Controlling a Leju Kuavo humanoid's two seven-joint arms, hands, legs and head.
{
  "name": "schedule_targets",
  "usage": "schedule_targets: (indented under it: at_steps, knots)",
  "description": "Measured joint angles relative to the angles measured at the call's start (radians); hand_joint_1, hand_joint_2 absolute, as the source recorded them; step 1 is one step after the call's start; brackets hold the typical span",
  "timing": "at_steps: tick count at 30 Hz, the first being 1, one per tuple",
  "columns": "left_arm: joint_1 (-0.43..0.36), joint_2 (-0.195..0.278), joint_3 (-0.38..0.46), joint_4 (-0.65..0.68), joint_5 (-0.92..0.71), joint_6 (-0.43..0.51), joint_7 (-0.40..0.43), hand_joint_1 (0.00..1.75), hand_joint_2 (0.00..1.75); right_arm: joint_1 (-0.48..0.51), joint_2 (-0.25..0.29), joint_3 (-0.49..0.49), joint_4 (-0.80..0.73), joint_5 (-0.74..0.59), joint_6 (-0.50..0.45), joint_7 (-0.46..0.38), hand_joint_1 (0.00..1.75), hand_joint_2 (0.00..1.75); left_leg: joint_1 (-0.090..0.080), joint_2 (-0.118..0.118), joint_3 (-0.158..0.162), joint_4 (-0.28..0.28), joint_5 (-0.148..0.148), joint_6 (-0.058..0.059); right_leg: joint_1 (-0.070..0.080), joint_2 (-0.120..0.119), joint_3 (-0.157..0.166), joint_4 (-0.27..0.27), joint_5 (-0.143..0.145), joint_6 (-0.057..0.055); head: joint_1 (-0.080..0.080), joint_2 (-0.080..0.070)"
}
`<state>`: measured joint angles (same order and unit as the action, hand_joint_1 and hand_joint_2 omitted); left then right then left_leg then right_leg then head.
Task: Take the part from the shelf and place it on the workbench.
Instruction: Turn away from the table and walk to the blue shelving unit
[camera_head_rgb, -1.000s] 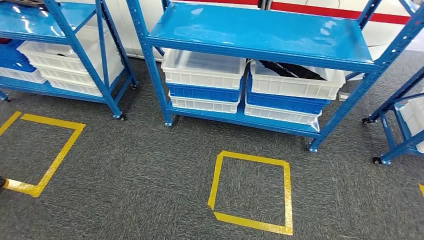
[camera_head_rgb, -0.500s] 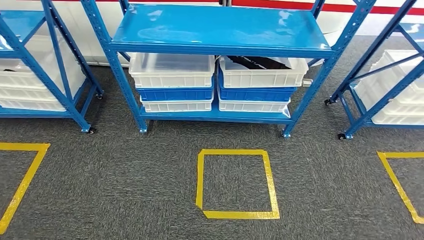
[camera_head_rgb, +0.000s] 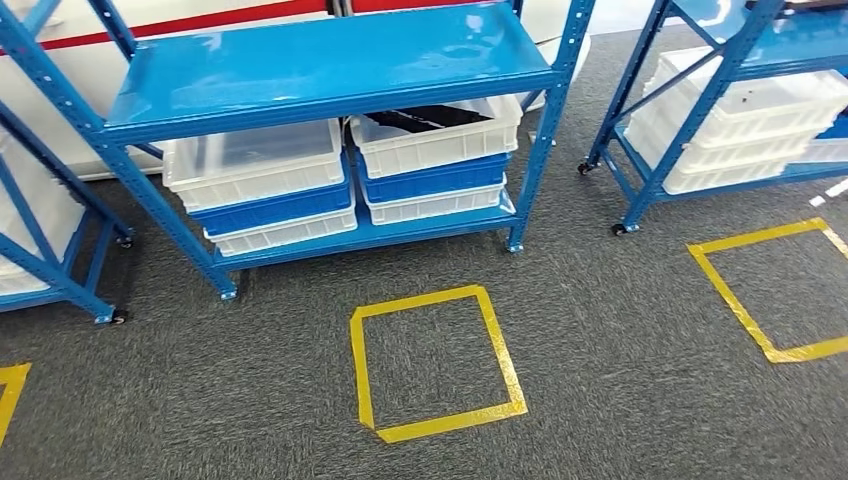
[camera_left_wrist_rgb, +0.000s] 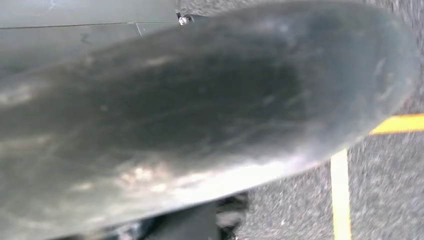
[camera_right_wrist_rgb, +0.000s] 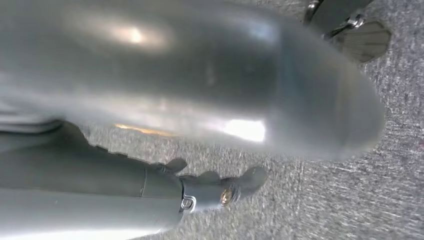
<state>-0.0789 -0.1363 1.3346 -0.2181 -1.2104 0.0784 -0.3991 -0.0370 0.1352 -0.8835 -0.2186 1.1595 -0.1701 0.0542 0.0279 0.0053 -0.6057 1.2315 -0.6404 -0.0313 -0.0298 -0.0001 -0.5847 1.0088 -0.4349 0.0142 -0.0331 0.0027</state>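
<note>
- Straight ahead on the grey carpet: middle blue shelf rack on plain feet, with a bare upper deck and two stacks of crates on the lower deck.
- Right stack: white crate on top, blue crate under it, another white one at the bottom.
- Inside that top white crate: black part, lying partly under the upper deck, shape hard to make out.
- Left stack: empty-looking white crate over a blue crate and a white one.
- Nearer than the rack: yellow tape square on the carpet; second tape square to the right.
- Far right: another blue rack holding stacked white crates; far left, part of a third rack.
- Left hand: a blurred grey mass close to the lens above carpet and a yellow tape line; spread or closed cannot be told.
- Right hand: thick grey thumb and a stretched-out finger apart, carpet between them, nothing held.
</note>
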Motion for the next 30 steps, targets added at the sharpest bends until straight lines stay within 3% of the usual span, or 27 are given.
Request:
schedule_targets:
  at_steps: [1,2,3,4,6,8,10,12,14,16,17,18,19,21,23,25,26,28,30]
  knots:
    - [0.002,0.0,0.0,0.0,-0.003,0.002,0.0,0.0,0.0,0.0,0.0,0.0,0.0,0.001,0.0,0.0,0.0,0.0,0.0,-0.006,-0.03,0.053,-0.015,0.001,0.002,0.016,0.001,0.0,-0.001,-0.001,0.0,0.0]
    - [0.003,0.0,-0.001,0.0,-0.006,0.004,0.0,0.0,0.0,0.001,0.001,0.0,0.0,0.002,0.0,0.0,0.0,0.0,0.0,-0.008,-0.046,0.073,-0.009,0.002,0.004,0.033,0.003,0.001,-0.001,-0.001,0.0,0.0]
    - [0.004,0.0,-0.001,0.0,-0.008,0.005,0.0,0.0,0.0,0.002,0.001,0.0,0.0,0.004,0.0,0.0,0.0,0.0,0.0,-0.01,-0.046,0.057,0.017,0.004,0.004,0.049,0.005,0.001,-0.001,-0.001,0.0,0.0]
    - [0.004,0.0,-0.002,0.0,-0.01,0.007,-0.001,0.0,0.0,0.003,0.001,-0.001,0.0,0.006,0.0,0.0,0.0,0.0,0.001,-0.015,-0.029,0.006,0.058,0.006,0.004,0.065,0.008,0.002,-0.002,-0.001,0.0,0.0]
    - [0.004,0.0,-0.002,0.0,-0.012,0.01,-0.002,0.0,0.0,0.002,0.001,-0.002,0.0,0.009,0.0,0.0,0.0,0.0,0.007,-0.062,0.017,-0.124,0.131,0.008,0.005,0.093,0.007,0.006,-0.005,0.004,0.0,0.0]
    - [0.004,0.0,-0.003,0.0,-0.013,0.011,-0.002,0.0,0.0,0.001,0.0,-0.002,0.0,0.011,0.001,0.001,0.0,0.0,0.007,-0.097,0.037,-0.188,0.154,0.011,0.006,0.115,-0.001,0.008,-0.005,0.015,0.0,0.0]
    - [0.002,-0.001,-0.005,0.0,-0.014,0.011,-0.005,0.0,0.0,0.004,-0.001,-0.003,0.0,0.013,0.001,0.003,0.0,0.0,0.002,-0.08,0.038,-0.194,0.156,0.022,0.003,0.134,-0.011,0.003,-0.001,0.03,0.0,0.0]
    - [0.001,-0.001,-0.008,0.0,-0.015,0.013,-0.008,0.0,0.0,0.007,-0.002,-0.004,0.0,0.017,0.001,0.005,0.0,0.0,0.001,-0.056,0.041,-0.202,0.162,0.04,0.005,0.103,-0.031,0.027,-0.011,0.036,0.002,0.0]
    - [0.002,-0.002,-0.012,0.0,-0.017,0.021,-0.009,0.0,0.0,0.004,-0.002,-0.004,0.0,0.02,0.001,0.007,0.0,0.0,0.0,-0.028,0.042,-0.207,0.164,0.052,0.009,0.043,-0.088,0.129,-0.055,0.03,0.005,0.0]
    - [0.003,-0.004,-0.015,0.0,-0.018,0.032,-0.009,0.0,0.0,0.001,-0.002,-0.004,0.0,0.023,0.0,0.007,0.0,0.0,-0.005,0.003,0.042,-0.207,0.162,0.057,0.009,0.017,-0.155,0.258,-0.101,0.027,0.006,0.0]
    - [0.003,-0.005,-0.016,0.0,-0.018,0.036,-0.01,0.0,0.0,0.002,-0.002,-0.004,0.0,0.025,0.0,0.007,0.0,0.0,-0.006,0.017,0.042,-0.207,0.161,0.058,0.008,0.012,-0.17,0.288,-0.107,0.03,0.006,0.0]
    - [0.003,-0.006,-0.017,0.0,-0.018,0.038,-0.01,0.0,0.0,0.003,-0.002,-0.004,0.0,0.026,-0.001,0.008,0.0,0.0,-0.007,0.03,0.043,-0.207,0.159,0.058,0.007,0.007,-0.163,0.276,-0.098,0.037,0.007,0.0]
    - [0.002,-0.007,-0.018,0.0,-0.018,0.04,-0.011,0.0,0.0,0.004,-0.003,-0.004,0.0,0.027,-0.002,0.008,0.0,0.0,-0.007,0.042,0.044,-0.207,0.158,0.056,0.007,-0.003,-0.133,0.222,-0.076,0.045,0.007,0.0]
    - [0.002,-0.01,-0.02,0.0,-0.018,0.041,-0.012,0.0,0.0,0.001,-0.005,-0.004,0.0,0.028,-0.002,0.008,0.0,0.0,-0.011,0.063,0.05,-0.206,0.152,0.048,0.011,-0.051,-0.049,0.078,-0.031,0.052,0.008,0.0]
    - [0.002,-0.011,-0.02,0.0,-0.018,0.042,-0.012,0.0,0.0,-0.003,-0.004,-0.004,0.0,0.028,-0.003,0.008,0.0,0.0,-0.018,0.083,0.058,-0.206,0.145,0.036,0.018,-0.079,-0.008,0.01,-0.011,0.041,0.008,0.0]
    - [0.001,-0.011,-0.02,0.0,-0.018,0.043,-0.013,0.0,0.0,-0.004,-0.003,-0.004,0.0,0.028,-0.003,0.008,0.0,0.0,-0.019,0.103,0.069,-0.211,0.14,0.025,0.021,-0.058,-0.01,0.006,-0.007,0.025,0.007,0.0]
    - [-0.001,-0.011,-0.021,0.0,-0.019,0.045,-0.014,0.0,0.0,-0.002,-0.003,-0.004,0.0,0.028,-0.003,0.008,0.0,0.0,-0.016,0.103,0.074,-0.21,0.137,0.019,0.017,-0.046,-0.008,0.004,-0.005,0.018,0.007,0.0]
    - [-0.002,-0.011,-0.021,0.0,-0.021,0.049,-0.014,0.0,0.0,0.001,-0.003,-0.004,0.0,0.029,-0.005,0.01,0.0,0.0,-0.011,0.064,0.063,-0.166,0.102,0.01,0.008,-0.026,0.0,-0.003,-0.001,0.003,0.003,0.0]
    - [0.0,-0.011,-0.022,0.0,-0.023,0.055,-0.015,0.0,0.0,0.0,-0.002,-0.004,0.0,0.035,-0.006,0.01,0.0,0.0,-0.008,0.01,0.007,-0.043,0.035,0.007,0.006,-0.009,0.002,-0.004,-0.001,-0.007,-0.001,0.0]
